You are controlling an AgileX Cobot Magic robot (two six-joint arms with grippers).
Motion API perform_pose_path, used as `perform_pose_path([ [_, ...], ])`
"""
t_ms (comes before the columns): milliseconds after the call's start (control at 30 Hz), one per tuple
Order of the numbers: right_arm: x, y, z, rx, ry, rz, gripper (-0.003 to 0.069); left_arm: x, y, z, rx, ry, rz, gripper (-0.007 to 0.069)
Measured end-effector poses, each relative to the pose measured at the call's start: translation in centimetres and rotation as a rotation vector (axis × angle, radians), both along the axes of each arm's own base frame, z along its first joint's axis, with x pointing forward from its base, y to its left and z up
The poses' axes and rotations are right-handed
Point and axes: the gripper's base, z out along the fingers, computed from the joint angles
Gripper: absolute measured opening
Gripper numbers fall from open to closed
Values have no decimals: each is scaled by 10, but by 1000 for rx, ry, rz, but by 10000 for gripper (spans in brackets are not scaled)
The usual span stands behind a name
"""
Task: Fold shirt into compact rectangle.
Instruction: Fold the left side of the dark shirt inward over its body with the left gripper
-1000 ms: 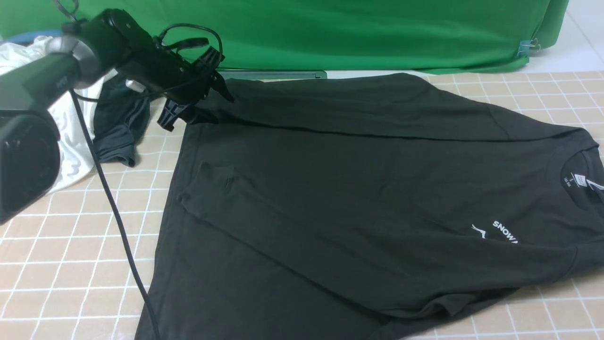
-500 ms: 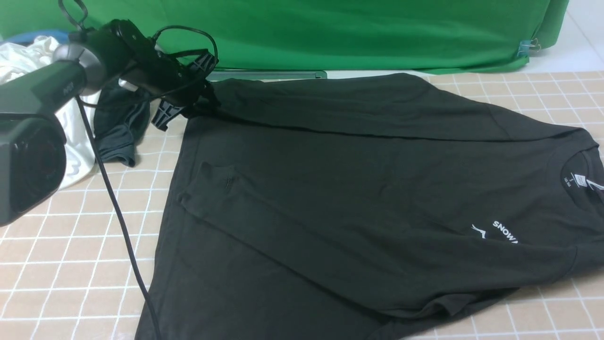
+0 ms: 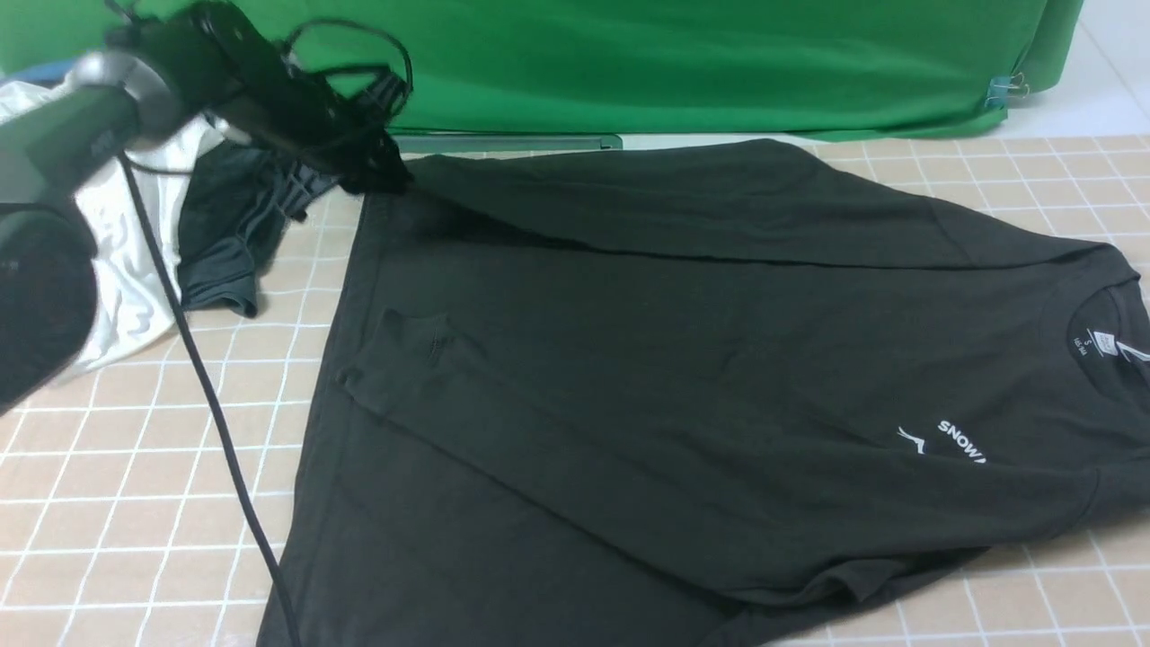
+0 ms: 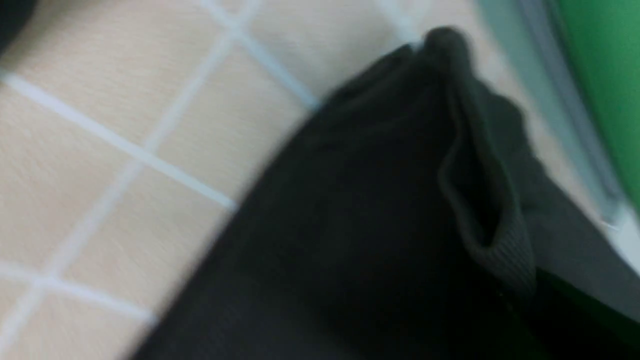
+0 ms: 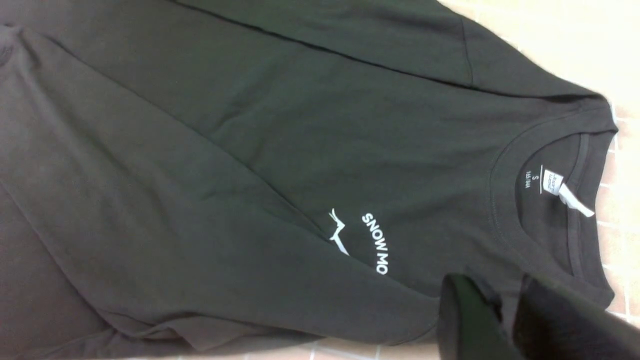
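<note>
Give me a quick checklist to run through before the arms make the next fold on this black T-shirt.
1. Left tool shut on the end of the far sleeve of the large black fabric T-shirt: ok.
2. Right tool gripping near the collar: cannot tell; its fingers sit over the fabric with a gap between them.
3. Both sleeves folded in over the body: ok.
4. Crumpled dark grey garment clear of the held sleeve: cannot tell; it lies right beside the tool.
5. Thin black cable clear of the shirt: not ok; it meets the near left hem.
</note>
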Motion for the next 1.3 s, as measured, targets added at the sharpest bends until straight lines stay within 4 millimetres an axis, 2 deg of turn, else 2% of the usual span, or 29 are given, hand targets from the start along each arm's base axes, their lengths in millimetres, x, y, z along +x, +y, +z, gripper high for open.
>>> perform_pose_path([
  [167,0,0,0,0,-1,0,181,-29,-7,61,-38,16,-77,22],
  [267,0,0,0,0,-1,0,177,-45,-6,85,0,30,-128,22],
  [433,0,0,0,1,-4,0,174,-79,-4,111,91,76,-234,21],
  [500,0,0,0,0,-4,0,174,-93,-7,112,116,99,-252,21],
  [567,0,0,0,0,-4,0,174,-106,-11,109,134,130,-272,21],
  [667,0,0,0,0,-6,0,171,-143,-24,82,200,258,-348,21],
  [800,0,0,1,0,-7,0,171,-177,-32,44,270,355,-381,21],
  [1100,1,0,1,1,-10,0,177,-201,-19,-13,372,393,-331,21],
  [1300,1,0,1,1,-16,0,181,-204,-20,-22,356,383,-318,29],
])
